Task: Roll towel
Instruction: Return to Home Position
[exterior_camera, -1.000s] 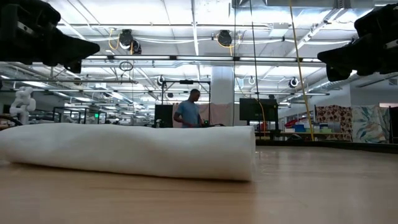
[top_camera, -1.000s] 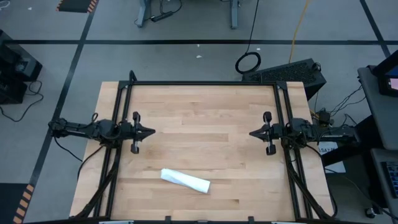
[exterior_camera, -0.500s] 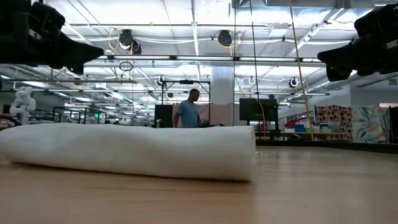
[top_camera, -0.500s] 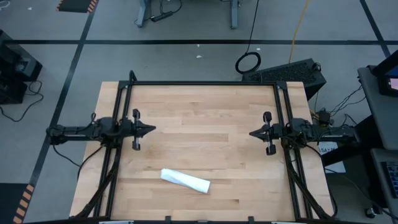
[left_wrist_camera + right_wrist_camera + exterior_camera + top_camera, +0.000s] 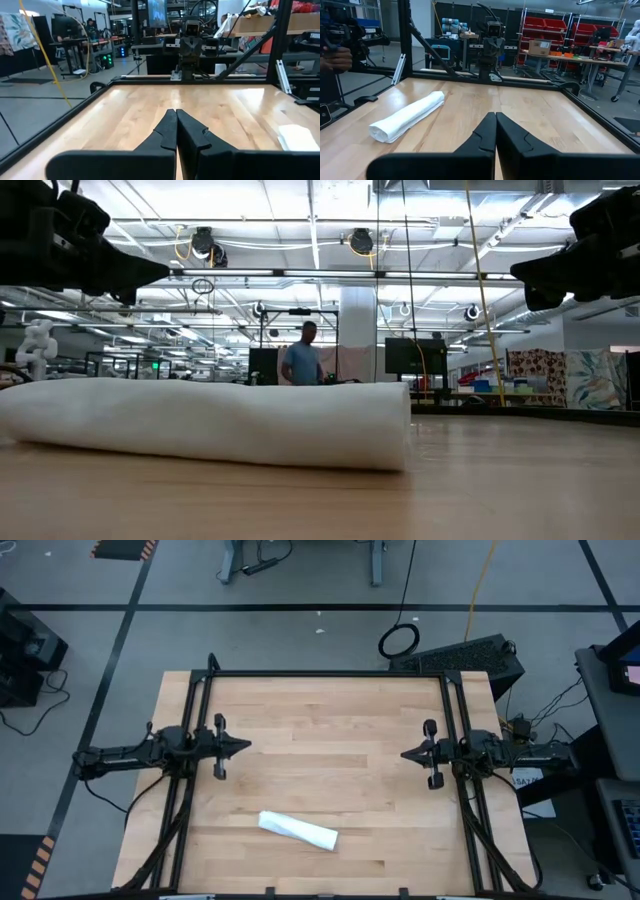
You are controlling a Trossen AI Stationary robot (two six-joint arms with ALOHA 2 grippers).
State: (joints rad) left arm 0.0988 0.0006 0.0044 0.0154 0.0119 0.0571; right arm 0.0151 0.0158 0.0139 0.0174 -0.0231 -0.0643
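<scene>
I judge the rolling itself to be done. The plain white soft cloth towel lies as a compact roll, a little slanted, on the light wooden tabletop. It sits toward the table's lower edge in the high view, somewhat left of the middle. Nothing touches it, and from table height it looks even and firm, with no loose flap showing.

The step in hand, as I read it, is taking my arms back to rest. My left gripper hangs over the left side of the table, pointing inward. Its fingers are pressed tip to tip and there is nothing between them. My right gripper mirrors it over the right side, also clenched on nothing and pointing back across the table. Both are raised off the wood and well apart from the towel, which lies off to one side of the line between them.

The next move should ask little of me. I would draw each arm back toward its own side and settle it, keeping both grippers high. There is no reason to go down toward the roll or to part the fingers. The one thing to guard against is sweeping low on the left, since the roll is nearer to that arm and a brush could knock it loose.
</scene>
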